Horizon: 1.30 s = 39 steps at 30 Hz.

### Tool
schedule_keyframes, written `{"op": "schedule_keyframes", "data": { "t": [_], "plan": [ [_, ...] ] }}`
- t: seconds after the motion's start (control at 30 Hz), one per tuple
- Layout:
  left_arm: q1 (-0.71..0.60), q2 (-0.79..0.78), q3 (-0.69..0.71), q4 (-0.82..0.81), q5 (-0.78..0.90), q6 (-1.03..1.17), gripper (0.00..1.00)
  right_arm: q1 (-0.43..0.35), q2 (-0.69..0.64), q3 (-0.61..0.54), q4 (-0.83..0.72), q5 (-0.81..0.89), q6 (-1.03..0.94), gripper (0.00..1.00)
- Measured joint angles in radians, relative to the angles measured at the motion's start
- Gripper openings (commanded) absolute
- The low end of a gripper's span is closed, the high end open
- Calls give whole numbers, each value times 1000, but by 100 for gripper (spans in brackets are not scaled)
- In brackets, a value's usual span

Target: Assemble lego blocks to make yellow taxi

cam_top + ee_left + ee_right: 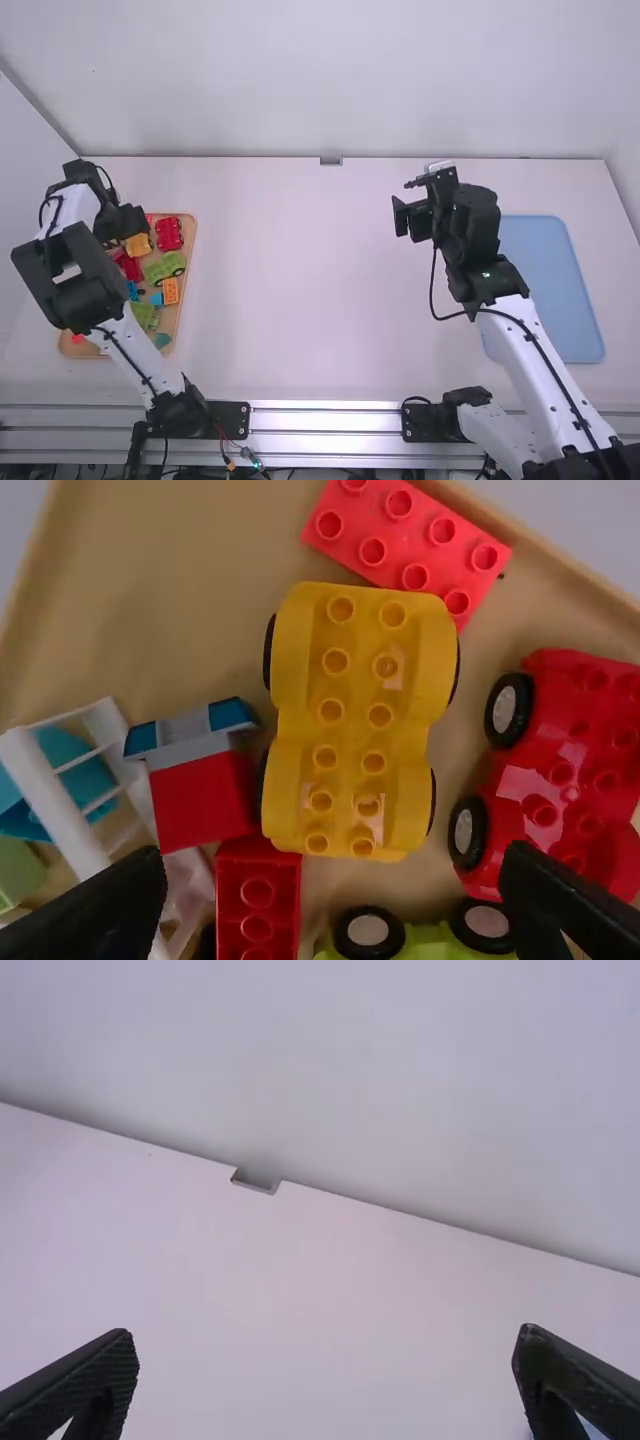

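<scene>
Has the left claw point(116, 240) spread wide and empty over the wooden tray point(150, 600). Shows in it the yellow car base point(352, 720), studs up, pointing one end at the bright red brick point(400, 542), long axis nearly parallel to the red car point(590, 770). Holds the right claw point(410, 218) wide, empty, above the surface point(300, 290).

Yellow wheeled base point(352, 730), studs up, black tyres, upright in wooden tray point(150, 590), beside red wheeled base point(585, 750).
</scene>
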Motion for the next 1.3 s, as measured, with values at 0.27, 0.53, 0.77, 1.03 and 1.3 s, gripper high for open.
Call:
{"op": "schedule_keyframes", "data": {
  "t": [0.27,0.53,0.77,1.03,1.3],
  "plan": [
    [0,64,0,23,0,0,82,0,0,0,-7,0,-2,99],
    [0,71,0,39,0,8,80,0,0,0,-9,-2,-1,99],
    [0,71,0,91,9,8,76,0,0,0,-18,-1,-1,99],
    [0,71,-13,159,71,23,77,0,0,0,-26,-3,-2,99],
    [0,71,-68,158,49,12,74,0,0,0,-26,0,-3,98]
  ]
}}
